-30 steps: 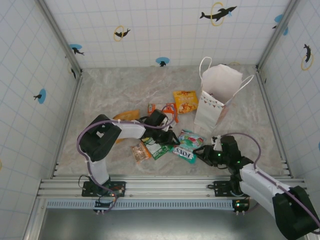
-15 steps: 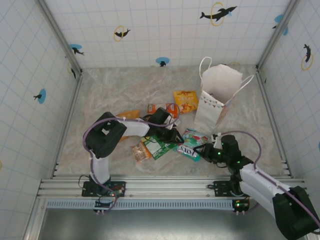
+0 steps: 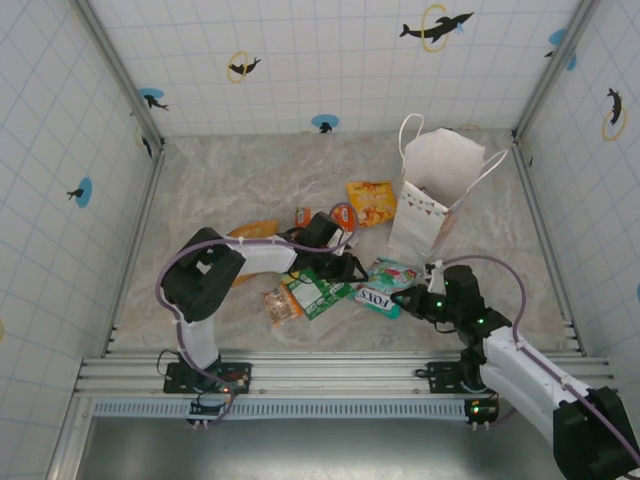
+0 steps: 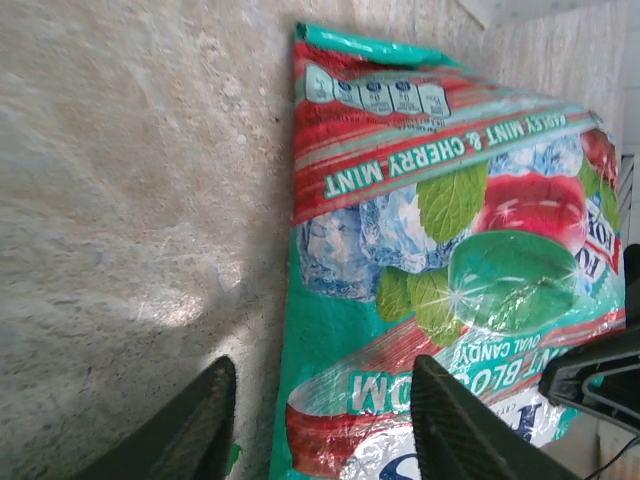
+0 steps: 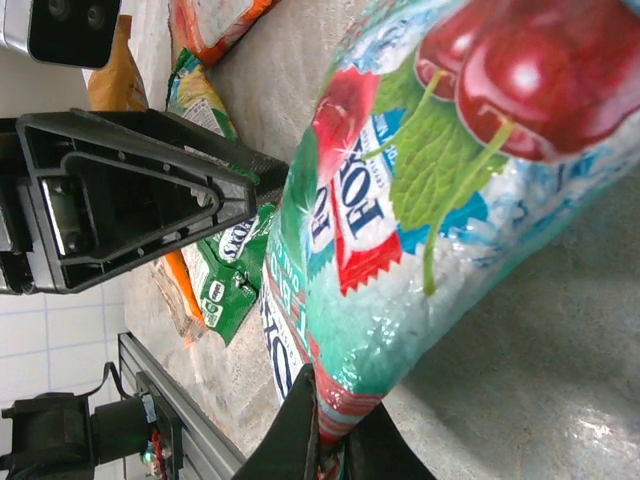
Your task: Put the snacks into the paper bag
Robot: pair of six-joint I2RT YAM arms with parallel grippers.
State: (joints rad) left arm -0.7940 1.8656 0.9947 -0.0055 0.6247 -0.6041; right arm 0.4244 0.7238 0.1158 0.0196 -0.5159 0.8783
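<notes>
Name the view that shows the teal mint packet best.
Left wrist: the teal mint packet lies nearly whole, print legible. Right wrist shows it foreshortened, edge pinched by right fingers. Top external shows it small.

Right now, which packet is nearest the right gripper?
The teal Fox's packet, its edge pinched in the right gripper; the green packet and the rest lie farther left.

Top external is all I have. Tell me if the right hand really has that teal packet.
Observer: Yes. In the right wrist view the right hand is shut on an edge of the teal packet.
Operator: Now report the left hand.
Observer: The left hand is open, one finger over the packet, the other over bare table.
Operator: Read me the label.
Observer: It says "Cherry Mint".
</notes>
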